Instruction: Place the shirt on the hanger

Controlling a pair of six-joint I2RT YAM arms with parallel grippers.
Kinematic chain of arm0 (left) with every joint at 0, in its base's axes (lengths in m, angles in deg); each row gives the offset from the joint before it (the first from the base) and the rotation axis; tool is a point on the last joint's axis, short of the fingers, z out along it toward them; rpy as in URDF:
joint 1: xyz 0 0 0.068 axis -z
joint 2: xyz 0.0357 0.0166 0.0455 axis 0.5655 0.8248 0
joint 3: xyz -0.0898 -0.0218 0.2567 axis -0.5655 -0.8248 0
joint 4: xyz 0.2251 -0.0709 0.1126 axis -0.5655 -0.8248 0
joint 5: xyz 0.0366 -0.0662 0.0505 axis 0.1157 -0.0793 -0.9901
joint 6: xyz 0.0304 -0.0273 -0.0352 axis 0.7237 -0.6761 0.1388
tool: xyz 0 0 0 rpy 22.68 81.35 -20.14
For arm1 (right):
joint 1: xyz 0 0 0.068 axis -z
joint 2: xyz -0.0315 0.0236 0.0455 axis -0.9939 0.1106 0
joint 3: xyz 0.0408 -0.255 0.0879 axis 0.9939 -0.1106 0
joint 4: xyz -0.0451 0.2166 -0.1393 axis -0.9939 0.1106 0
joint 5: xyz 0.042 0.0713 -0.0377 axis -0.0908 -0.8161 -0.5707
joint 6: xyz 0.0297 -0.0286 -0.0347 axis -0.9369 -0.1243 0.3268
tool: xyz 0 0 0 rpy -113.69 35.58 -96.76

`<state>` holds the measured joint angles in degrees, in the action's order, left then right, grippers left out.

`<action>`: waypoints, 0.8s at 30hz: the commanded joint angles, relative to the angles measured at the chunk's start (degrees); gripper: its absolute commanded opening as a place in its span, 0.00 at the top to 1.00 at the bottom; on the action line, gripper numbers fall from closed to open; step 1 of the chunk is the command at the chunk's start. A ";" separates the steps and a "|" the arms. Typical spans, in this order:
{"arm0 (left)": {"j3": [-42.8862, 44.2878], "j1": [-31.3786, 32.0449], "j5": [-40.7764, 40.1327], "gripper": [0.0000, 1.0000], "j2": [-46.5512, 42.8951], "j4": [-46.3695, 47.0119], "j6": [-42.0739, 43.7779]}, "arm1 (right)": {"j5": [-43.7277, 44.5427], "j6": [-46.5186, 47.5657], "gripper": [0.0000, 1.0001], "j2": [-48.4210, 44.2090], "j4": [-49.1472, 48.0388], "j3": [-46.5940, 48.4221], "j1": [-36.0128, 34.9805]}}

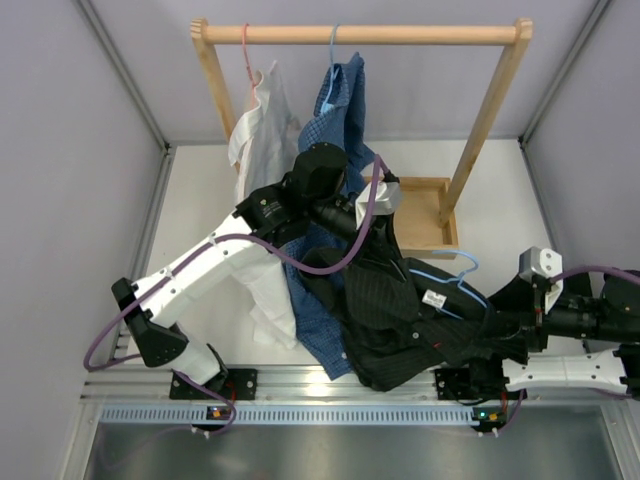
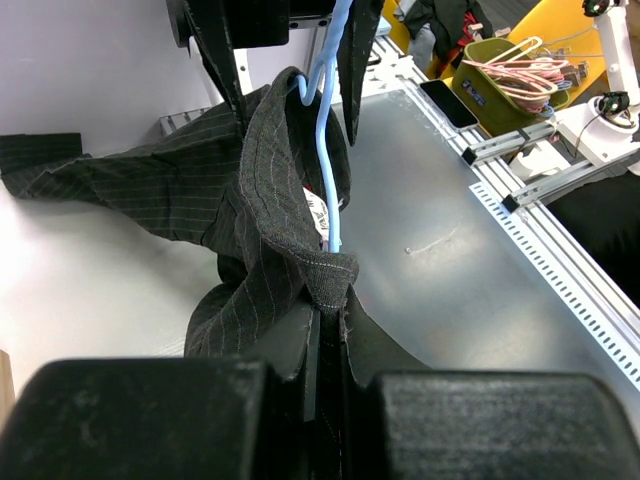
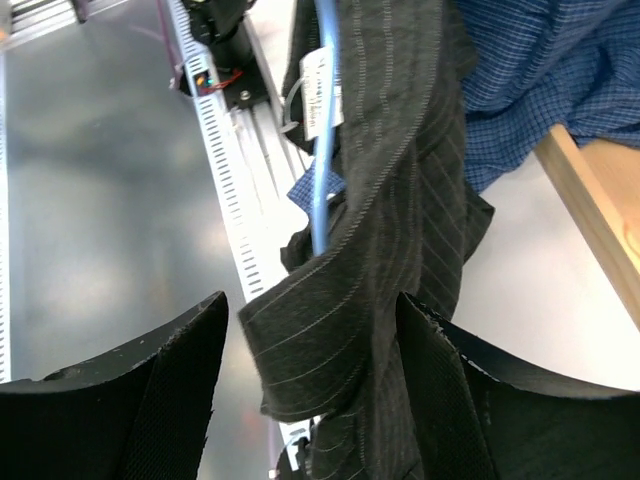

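Note:
The black pinstriped shirt [image 1: 400, 320] hangs bunched between both arms over the table's near edge. The light-blue wire hanger [image 1: 452, 276] runs through it, its hook poking out at the upper right. My left gripper [image 1: 378, 232] is shut on a fold of the shirt [image 2: 270, 200], with the hanger [image 2: 325, 150] running away from its fingertips [image 2: 330, 300]. My right gripper [image 1: 487, 330] is open. A twisted strip of the shirt [image 3: 400, 200] hangs loose between its fingers [image 3: 311, 298], beside the hanger wire [image 3: 322, 150] and the white label [image 3: 312, 80].
A wooden rack [image 1: 360, 34] at the back carries a white shirt [image 1: 262, 125] on a pink hanger and a blue checked shirt [image 1: 340, 110] that trails down under the black one. The rack's wooden base [image 1: 425, 210] is close behind. The metal rail [image 1: 300, 385] edges the front.

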<state>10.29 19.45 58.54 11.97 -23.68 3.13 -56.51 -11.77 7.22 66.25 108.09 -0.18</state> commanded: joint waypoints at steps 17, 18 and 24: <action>1.31 -0.36 8.08 1.00 -0.56 1.73 -0.44 | -5.48 2.34 0.42 -3.39 -0.52 -0.64 -0.02; 1.57 -0.36 8.25 1.00 -0.55 1.64 -0.71 | -4.95 2.77 0.44 -3.21 -0.69 -0.55 -0.10; 2.54 -0.36 7.73 1.00 0.33 1.55 -1.59 | -5.12 5.93 0.62 -0.05 -5.42 -0.46 -0.02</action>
<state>10.31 19.23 62.84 12.25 -23.68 1.86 -62.06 -8.30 4.29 65.90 107.35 -0.18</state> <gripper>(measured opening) 0.065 0.414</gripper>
